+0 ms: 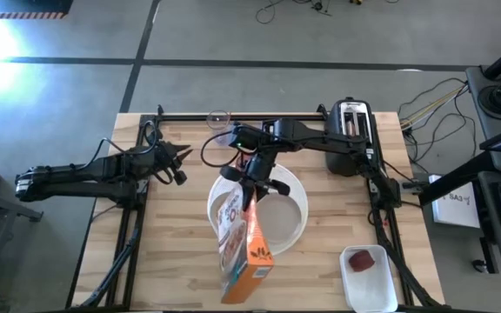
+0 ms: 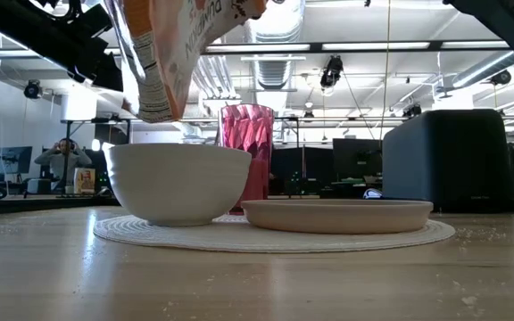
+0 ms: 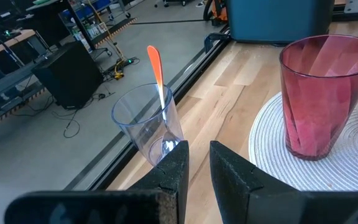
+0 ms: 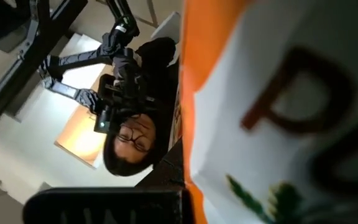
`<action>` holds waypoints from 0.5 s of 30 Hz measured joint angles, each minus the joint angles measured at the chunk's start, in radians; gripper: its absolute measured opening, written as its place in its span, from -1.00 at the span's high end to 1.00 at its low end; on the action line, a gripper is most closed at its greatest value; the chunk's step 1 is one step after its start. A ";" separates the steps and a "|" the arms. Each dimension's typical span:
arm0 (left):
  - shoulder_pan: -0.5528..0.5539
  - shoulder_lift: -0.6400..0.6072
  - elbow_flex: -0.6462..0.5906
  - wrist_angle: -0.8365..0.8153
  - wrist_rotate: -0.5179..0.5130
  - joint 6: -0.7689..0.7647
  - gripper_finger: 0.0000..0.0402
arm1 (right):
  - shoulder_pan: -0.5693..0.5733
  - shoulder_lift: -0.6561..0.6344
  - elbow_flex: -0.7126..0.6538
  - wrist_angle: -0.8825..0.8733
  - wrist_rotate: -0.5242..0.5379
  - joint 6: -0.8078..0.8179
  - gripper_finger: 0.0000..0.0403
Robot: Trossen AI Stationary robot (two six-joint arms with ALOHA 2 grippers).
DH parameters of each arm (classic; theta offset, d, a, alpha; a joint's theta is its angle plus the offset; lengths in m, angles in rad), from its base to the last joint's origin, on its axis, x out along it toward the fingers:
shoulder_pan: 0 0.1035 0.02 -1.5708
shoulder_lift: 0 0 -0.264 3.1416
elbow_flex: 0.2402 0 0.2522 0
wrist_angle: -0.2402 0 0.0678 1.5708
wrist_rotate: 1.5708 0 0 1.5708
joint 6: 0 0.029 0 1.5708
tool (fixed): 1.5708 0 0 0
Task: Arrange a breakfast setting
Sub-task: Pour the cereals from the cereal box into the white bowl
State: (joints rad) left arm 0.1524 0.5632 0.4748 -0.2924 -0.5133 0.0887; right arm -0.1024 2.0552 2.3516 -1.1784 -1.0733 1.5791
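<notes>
The round white placemat (image 1: pixel 296 228) (image 2: pixel 275 234) bears a white bowl (image 2: pixel 177 183), a pale plate (image 2: pixel 337 215) and a pink-red tumbler (image 2: pixel 246 152) (image 3: pixel 325 93). My right gripper (image 1: pixel 252 181) is shut on an orange-and-white cereal box (image 1: pixel 243 248), tipped, with its lower end (image 2: pixel 161 85) over the bowl. A spoon with an orange handle (image 3: pixel 156 65) stands in a clear glass (image 3: pixel 146 127) (image 1: pixel 218 119) at the far edge. My left gripper (image 3: pixel 198 169) (image 1: pixel 179 162) is empty, its fingers a narrow gap apart, just short of the glass. The bagel is not in view. My right gripper holds the cereal box near its far, lower end (image 1: pixel 250 198), coming from the table's far side. The box is lifted clear and tilted, its near end (image 1: pixel 249 276) high and its lower end above the bowl. The gripper itself hides how the fingers lie on the box.
The black-and-silver toaster (image 1: pixel 351 124) (image 2: pixel 453 160) stands at the far right. A white rectangular tub (image 1: pixel 368 280) at the near right holds a dark red thing (image 1: pixel 366 259). A person (image 2: pixel 62 159) sits in the room beyond the table.
</notes>
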 joint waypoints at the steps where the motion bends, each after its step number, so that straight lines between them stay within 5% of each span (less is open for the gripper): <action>1: 0.000 0.000 0.000 0.000 0.000 0.000 0.76 | 0.000 0.000 0.000 -0.004 0.000 -0.017 0.96; 11: 0.000 0.000 0.000 0.004 0.000 0.000 0.76 | 0.000 -0.012 0.000 -0.324 0.001 -0.261 0.96; 15: 0.000 0.000 0.000 0.005 0.000 0.000 0.76 | 0.000 -0.013 0.000 -0.321 0.001 -0.307 0.96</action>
State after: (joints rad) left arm 0.1522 0.5632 0.4747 -0.2871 -0.5131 0.0887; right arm -0.1024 2.0422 2.3512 -1.4989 -1.0720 1.2722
